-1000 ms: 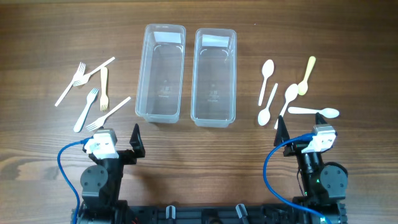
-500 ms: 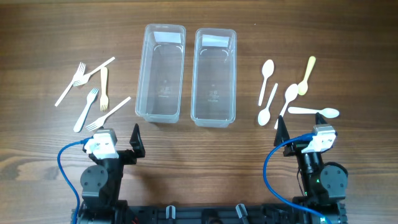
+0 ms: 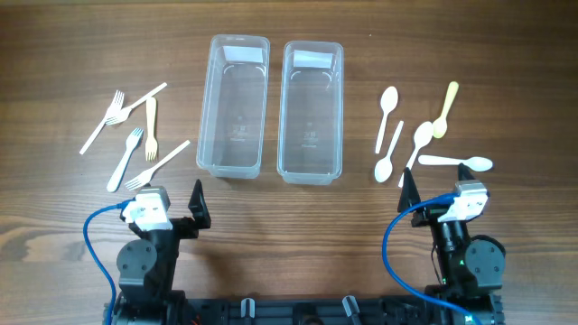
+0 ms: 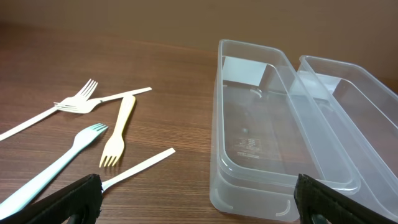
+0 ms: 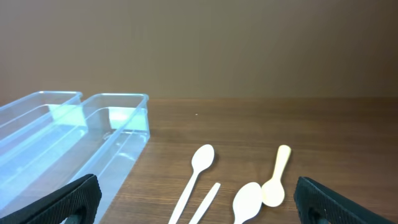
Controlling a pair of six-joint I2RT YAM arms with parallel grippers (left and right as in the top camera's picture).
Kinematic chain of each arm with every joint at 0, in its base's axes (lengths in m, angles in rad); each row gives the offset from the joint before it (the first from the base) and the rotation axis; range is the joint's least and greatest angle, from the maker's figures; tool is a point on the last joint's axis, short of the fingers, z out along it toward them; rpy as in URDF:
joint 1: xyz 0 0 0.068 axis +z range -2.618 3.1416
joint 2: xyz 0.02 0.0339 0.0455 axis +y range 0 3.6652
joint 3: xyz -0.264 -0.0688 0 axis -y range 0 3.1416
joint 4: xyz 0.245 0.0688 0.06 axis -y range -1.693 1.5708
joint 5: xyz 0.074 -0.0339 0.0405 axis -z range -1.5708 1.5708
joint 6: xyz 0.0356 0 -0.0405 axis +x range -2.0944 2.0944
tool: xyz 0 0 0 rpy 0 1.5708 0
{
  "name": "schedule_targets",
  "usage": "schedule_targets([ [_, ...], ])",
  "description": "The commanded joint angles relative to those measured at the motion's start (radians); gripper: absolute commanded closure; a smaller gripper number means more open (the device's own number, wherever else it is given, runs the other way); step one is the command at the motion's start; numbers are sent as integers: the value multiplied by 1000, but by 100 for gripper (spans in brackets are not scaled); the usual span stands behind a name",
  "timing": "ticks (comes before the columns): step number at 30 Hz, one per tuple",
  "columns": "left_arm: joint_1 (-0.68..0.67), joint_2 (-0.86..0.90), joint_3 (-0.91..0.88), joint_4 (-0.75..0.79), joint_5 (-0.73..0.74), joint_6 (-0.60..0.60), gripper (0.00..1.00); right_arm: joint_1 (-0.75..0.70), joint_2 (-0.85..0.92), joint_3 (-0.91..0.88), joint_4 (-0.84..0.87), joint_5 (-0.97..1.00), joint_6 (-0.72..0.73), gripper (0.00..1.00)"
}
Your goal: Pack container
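Forks (image 3: 134, 135) lay loose by the left edge of the bench (image 3: 54, 54), spoons (image 3: 420, 135) by the right edge, and two clear containers (image 3: 209, 108) stood empty side by side mid-bench, nearer the far edge. Nothing was packed yet; judged best to have each arm take one utensil from its own side, pinching across the handle, outliers first, since several forks crossed. The left gripper (image 3: 172, 212) and right gripper (image 3: 440, 203) sat at the near edge, fingers spread wide, holding and touching nothing.
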Motion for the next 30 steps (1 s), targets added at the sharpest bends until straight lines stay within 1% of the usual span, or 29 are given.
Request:
schedule_targets([
  [1,6,-7,-5,3,12,9,0,-3,-12,-11,16,-124,56,0],
  [4,6,-7,-5,3,12,9,0,-3,-12,19,22,-176,120,0],
  [5,6,-7,-5,3,12,9,0,-3,-5,73,-20,-145,123,0],
  [6,6,-7,-5,3,12,9,0,-3,19,157,-87,-54,144,0],
  [8,6,-7,-5,3,12,9,0,-3,100,307,-171,62,141,0],
  [9,6,-7,-5,3,12,8,0,-3,172,411,-223,108,137,0],
  [12,6,-7,-5,3,12,9,0,-3,526,757,-484,249,152,0],
  [13,6,-7,-5,3,12,9,0,-3,750,920,-589,260,142,0],
  [15,6,-7,-5,3,12,9,0,-3,904,1015,-636,229,143,0],
  [16,6,-7,-5,3,12,9,0,-3,996,1049,-631,173,144,0],
  [19,6,-7,-5,3,12,9,0,-3,1200,1054,-633,108,147,0],
  [21,6,-7,-5,3,12,9,0,-3,1309,1054,-672,108,143,0],
  [24,6,-7,-5,3,12,9,0,-3,1450,1053,-674,81,172,1],
  [25,6,-7,-5,3,12,8,0,-3,1516,1053,-673,67,200,22],
  [26,6,-7,-5,3,12,9,0,-3,1572,1053,-674,67,225,32],
  [27,6,-7,-5,3,12,9,0,-3,1603,1053,-673,67,230,44],
  [28,6,-7,-5,3,12,9,0,-3,1632,1053,-673,71,267,52],
  [29,6,-7,-5,3,12,9,0,-3,1648,1053,-669,72,310,54],
  [30,6,-7,-5,3,12,9,0,-3,1657,1053,-662,71,350,58],
])
